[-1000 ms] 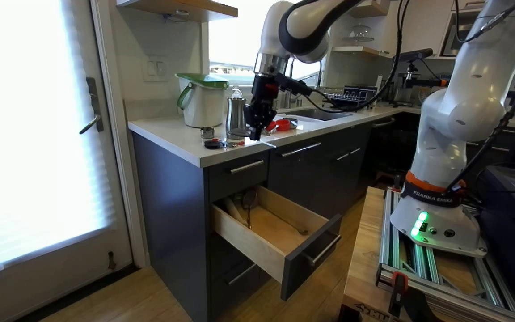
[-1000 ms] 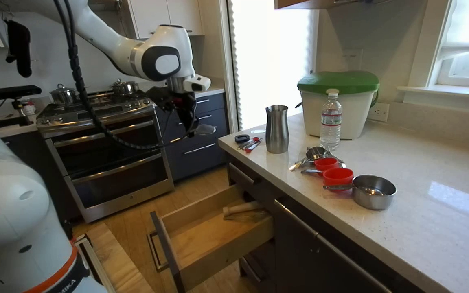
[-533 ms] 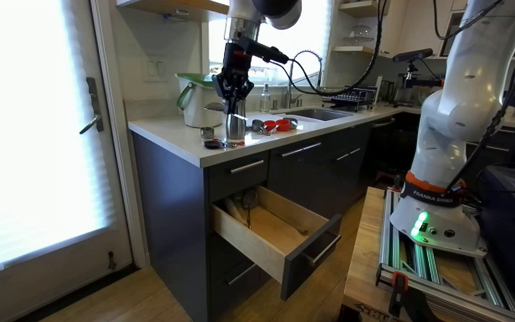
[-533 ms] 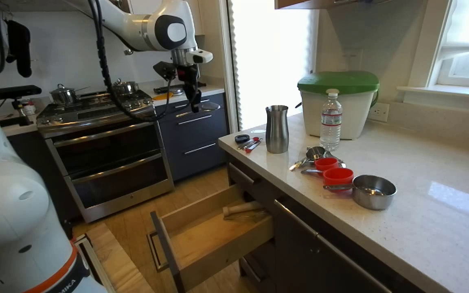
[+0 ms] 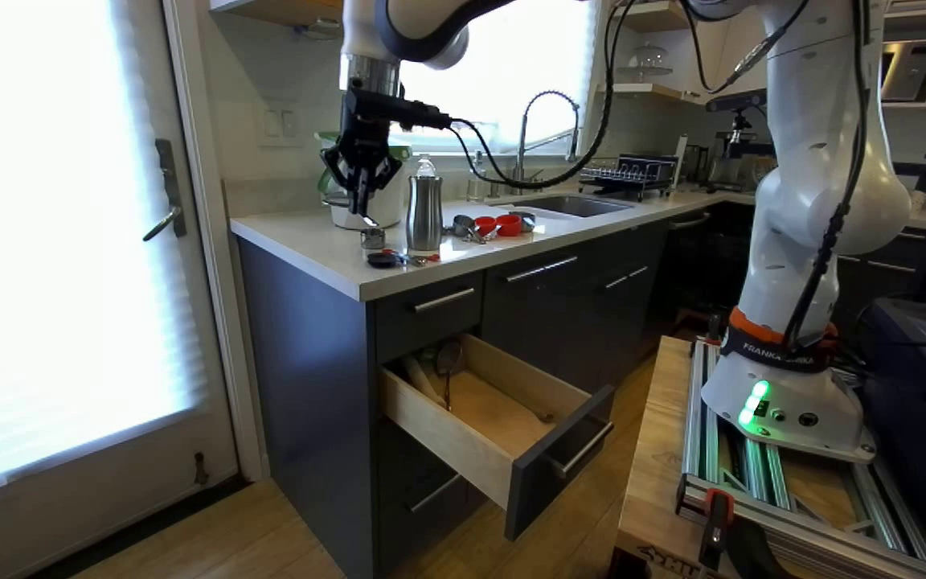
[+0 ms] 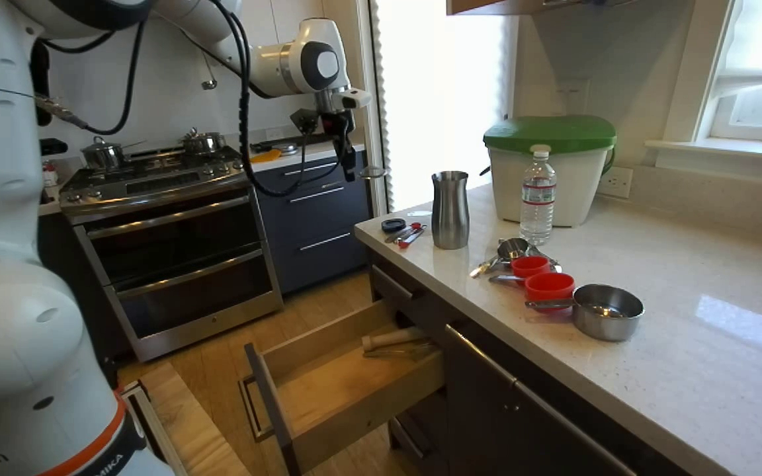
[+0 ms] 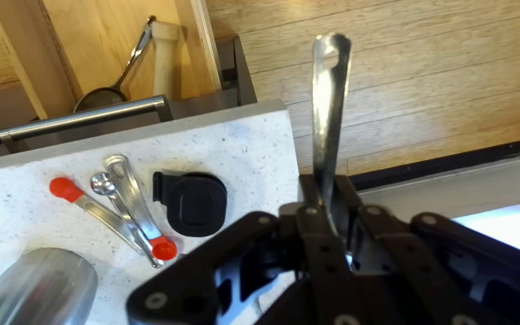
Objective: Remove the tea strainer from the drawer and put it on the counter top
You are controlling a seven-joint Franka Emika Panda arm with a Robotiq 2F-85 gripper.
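Observation:
My gripper [image 5: 364,207] is shut on the tea strainer and holds it in the air above the door-side end of the white counter top [image 5: 294,233]. It also shows in an exterior view [image 6: 349,173] and in the wrist view [image 7: 325,180]. The tea strainer's flat steel handle [image 7: 331,99] sticks out between the fingertips in the wrist view. Its round mesh head [image 6: 372,172] shows beside the fingers in an exterior view; in the wrist view it is hidden. The drawer [image 5: 559,462] stands open below the counter top, also in an exterior view [image 6: 368,410].
The drawer holds a wooden rod [image 7: 164,58] and a round-headed metal utensil [image 7: 127,67]. On the counter top stand a steel tumbler [image 6: 450,211], a bottle [image 6: 538,205], a green-lidded bin [image 6: 553,135], red cups [image 6: 550,287], a steel cup [image 6: 609,311], measuring spoons [image 7: 129,198] and a black round object [image 7: 197,205].
The arm has carried the held tea strainer past the steel tumbler toward the counter top's door-side end. The gripper stays shut on it. The drawer and the things on the counter top have not moved.

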